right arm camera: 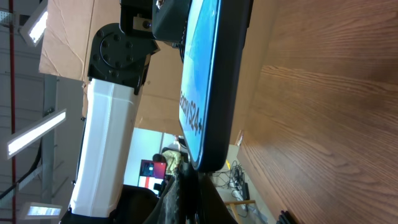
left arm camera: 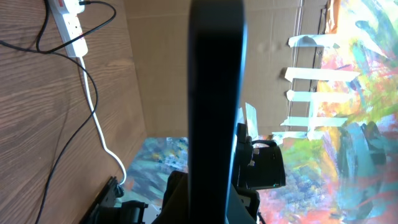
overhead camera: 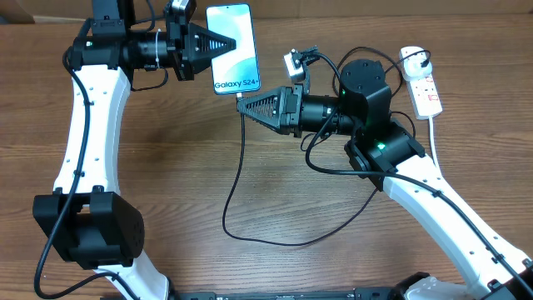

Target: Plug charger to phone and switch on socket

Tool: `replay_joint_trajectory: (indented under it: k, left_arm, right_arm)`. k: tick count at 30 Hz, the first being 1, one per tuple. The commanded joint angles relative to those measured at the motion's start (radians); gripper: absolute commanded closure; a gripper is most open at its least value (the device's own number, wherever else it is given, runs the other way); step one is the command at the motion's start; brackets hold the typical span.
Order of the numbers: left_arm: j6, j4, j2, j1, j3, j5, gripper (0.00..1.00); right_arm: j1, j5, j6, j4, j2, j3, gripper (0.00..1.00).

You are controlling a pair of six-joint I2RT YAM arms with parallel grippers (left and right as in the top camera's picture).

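Slim black-edged smartphone (overhead camera: 233, 37) with a light blue screen, upper centre of the overhead frame, screen up. Its long axis runs top to bottom and the port edge faces down-frame. Left tool (overhead camera: 218, 46) is pinching its left edge. Right tool (overhead camera: 246, 103) is pressed together on the tip of the thin black charger cable (overhead camera: 236, 175), just below that edge. Step: plugging in. Next: align the tip and push up-frame. The white power strip (overhead camera: 422, 83), upper right on the wooden table (overhead camera: 183, 167), is not yet switched.
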Motion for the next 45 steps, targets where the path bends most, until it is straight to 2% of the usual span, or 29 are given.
replay_joint_trajectory:
  k: [1, 45]
  left_arm:
    - [-0.002, 0.004, 0.002, -0.008, 0.010, 0.053, 0.96]
    - [0.006, 0.004, 0.002, -0.015, 0.010, 0.069, 0.96]
  right_arm:
    - [0.006, 0.003, 0.010, 0.007, 0.008, 0.020, 0.96]
    - [0.005, 0.010, 0.011, 0.016, 0.008, 0.020, 0.96]
